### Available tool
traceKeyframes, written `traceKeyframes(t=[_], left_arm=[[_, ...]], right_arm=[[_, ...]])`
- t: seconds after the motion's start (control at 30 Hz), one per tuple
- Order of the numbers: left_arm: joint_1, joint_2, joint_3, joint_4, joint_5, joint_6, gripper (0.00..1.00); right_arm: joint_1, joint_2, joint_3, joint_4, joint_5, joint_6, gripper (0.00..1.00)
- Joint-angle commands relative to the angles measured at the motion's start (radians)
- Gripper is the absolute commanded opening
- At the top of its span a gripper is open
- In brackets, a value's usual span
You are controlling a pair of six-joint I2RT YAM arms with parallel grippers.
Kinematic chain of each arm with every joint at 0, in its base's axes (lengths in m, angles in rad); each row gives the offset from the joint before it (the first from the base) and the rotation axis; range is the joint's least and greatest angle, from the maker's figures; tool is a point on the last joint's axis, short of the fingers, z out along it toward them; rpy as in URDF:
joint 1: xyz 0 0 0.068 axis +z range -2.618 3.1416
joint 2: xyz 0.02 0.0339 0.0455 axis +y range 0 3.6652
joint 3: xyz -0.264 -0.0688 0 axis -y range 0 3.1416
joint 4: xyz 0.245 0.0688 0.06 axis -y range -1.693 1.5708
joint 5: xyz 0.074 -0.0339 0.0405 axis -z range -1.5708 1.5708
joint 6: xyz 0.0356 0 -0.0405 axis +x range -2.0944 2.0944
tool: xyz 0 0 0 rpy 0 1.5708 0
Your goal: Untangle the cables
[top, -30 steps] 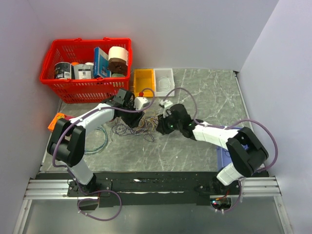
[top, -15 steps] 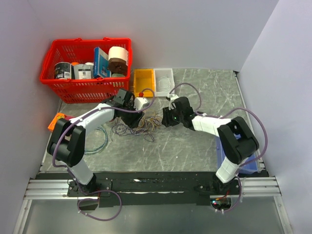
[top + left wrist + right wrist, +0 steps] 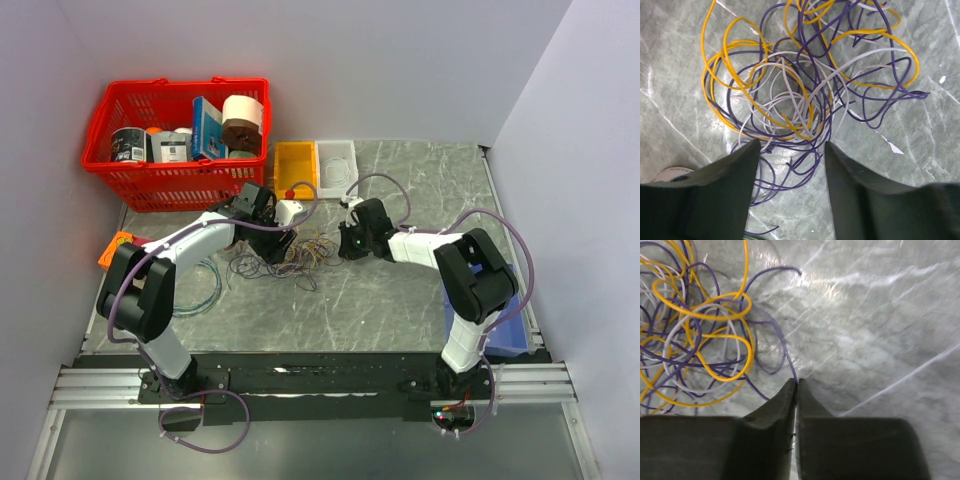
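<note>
The heap of thin looped cables [image 3: 800, 90], dark purple, yellow-orange and pale grey-white, lies in the middle of the grey marbled counter [image 3: 430, 190], between my two pincers. The three colours cross over and under each other many times. I see no cable in the heap that lies apart from the others, so I judge the untangling is only at its beginning.

My right pincer [image 3: 796, 390] is at the right edge of the heap with its fingers pressed together. One dark purple strand [image 3: 782, 347] runs into the seam at their tips, so it seems I have this strand pinched. The rest of it goes back into the knot and is not free.

My left pincer [image 3: 792, 150] hangs over the heap, fingers wide apart and holding nothing; some purple loops lie between them.

Nearly everything is left: to draw out the purple cable, then the yellow and the white, and to lay each one alone.

A large teal-green wire hoop [image 3: 205, 285] lies near the heap's left side, not in it.
</note>
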State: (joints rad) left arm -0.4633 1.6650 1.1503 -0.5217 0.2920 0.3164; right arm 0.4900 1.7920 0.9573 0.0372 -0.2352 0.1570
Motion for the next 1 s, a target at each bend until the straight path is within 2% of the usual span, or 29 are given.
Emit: traceKeyframes(t=[0.0,0.03,0.1,0.13,0.3,0.37,0.5,0.6,0.63,0.73,0.83,0.97], left_arm=[[0.002,-0.049,0.035,-0.02,0.068,-0.002,0.64],[0.002,-0.059,0.042,-0.02,0.076,0.006,0.78],[0.003,-0.077,0.063,-0.008,0.108,0.009,0.87],[0.002,-0.092,0.072,0.0,0.117,0.001,0.96],[-0.014,-0.035,0.135,0.098,0.167,-0.065,0.96],[-0.029,0.014,0.155,0.144,0.138,-0.091,0.96],[-0.061,0.171,0.203,0.103,0.111,-0.106,0.99],[-0.055,0.193,0.181,0.112,0.111,-0.103,0.82],[-0.054,0.187,0.169,0.121,0.111,-0.103,0.69],[-0.052,0.173,0.132,0.138,0.116,-0.088,0.52],[-0.052,0.173,0.114,0.138,0.111,-0.085,0.5],[-0.051,0.17,0.092,0.143,0.102,-0.082,0.57]], right_arm=[[-0.005,-0.014,0.049,-0.033,-0.001,0.006,0.0],[-0.005,-0.035,0.043,-0.033,-0.003,0.004,0.0],[-0.004,-0.116,0.026,-0.06,-0.003,-0.01,0.0],[-0.001,-0.144,0.026,-0.071,0.01,-0.019,0.0],[0.073,-0.314,0.063,-0.167,0.008,-0.148,0.0],[0.087,-0.345,0.083,-0.198,-0.002,-0.197,0.0],[0.088,-0.446,0.136,-0.272,-0.019,-0.206,0.0],[0.079,-0.531,0.184,-0.315,0.006,-0.209,0.0],[0.076,-0.551,0.202,-0.329,0.01,-0.212,0.0],[0.048,-0.615,0.293,-0.368,0.005,-0.22,0.0],[0.044,-0.661,0.4,-0.404,0.01,-0.241,0.0],[0.036,-0.718,0.565,-0.407,0.045,-0.258,0.0]])
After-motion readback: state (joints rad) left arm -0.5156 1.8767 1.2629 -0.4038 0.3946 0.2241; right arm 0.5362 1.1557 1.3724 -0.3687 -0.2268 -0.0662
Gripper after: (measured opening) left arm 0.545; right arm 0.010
